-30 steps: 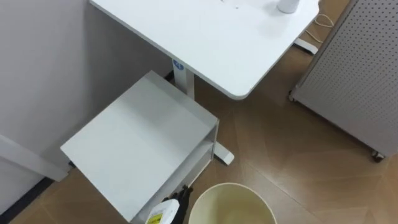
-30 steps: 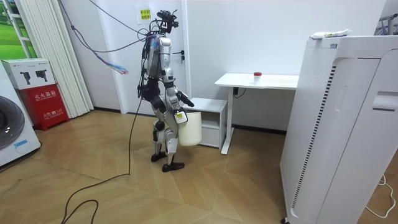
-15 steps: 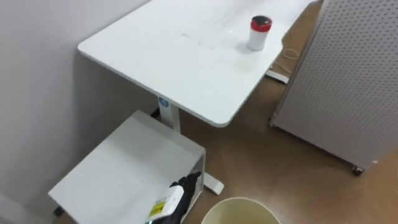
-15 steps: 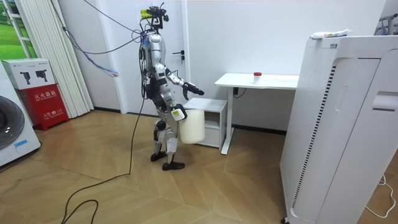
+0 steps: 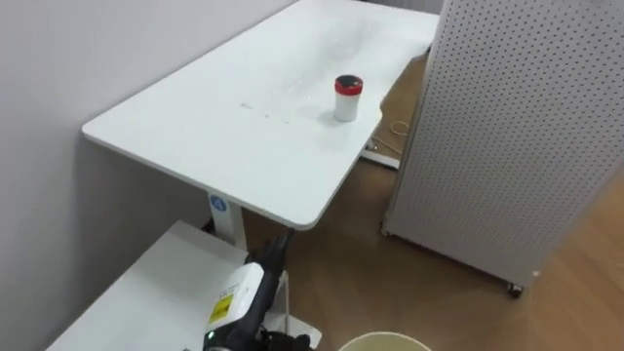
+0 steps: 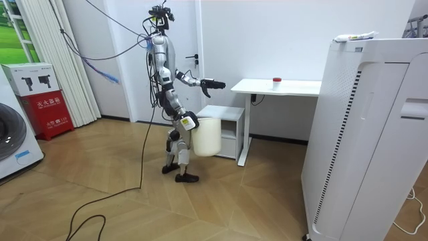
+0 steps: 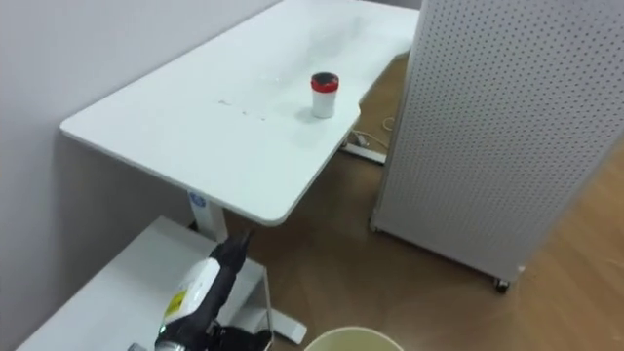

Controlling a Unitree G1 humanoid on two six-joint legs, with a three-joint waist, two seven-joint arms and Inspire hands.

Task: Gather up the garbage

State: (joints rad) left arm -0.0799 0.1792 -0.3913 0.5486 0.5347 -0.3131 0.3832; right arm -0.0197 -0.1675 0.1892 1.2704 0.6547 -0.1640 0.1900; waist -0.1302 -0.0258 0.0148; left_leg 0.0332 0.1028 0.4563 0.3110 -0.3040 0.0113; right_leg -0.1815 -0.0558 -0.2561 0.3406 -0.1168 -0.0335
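i stand at the corner of a low white cabinet (image 5: pixel 146 302) that sits beside a white desk (image 5: pixel 214 146), facing the desk. my left arm is stretched forward over the cabinet top, and my left hand (image 5: pixel 273 253) hangs in the air just short of the desk's near edge, fingers straight and together, released, holding nothing. the garbage is a small white can (image 5: pixel 347 97) with a red lid, standing upright on the desk top at about 1 o'clock from that hand, well apart from it and close to the desk's right-hand edge. a tall white perforated panel (image 5: pixel 517 136) on small wheels stands on the wooden floor at 3 o'clock from the can, near the desk. the rim of a cream bin (image 5: pixel 385 343) shows at 4 o'clock from my left hand, low in front of me. in the room view the bin hangs at my hip, close against the cabinet, with my right hand (image 6: pixel 190 124) at its upper rim; whether that hand is clenched on the bin i cannot tell
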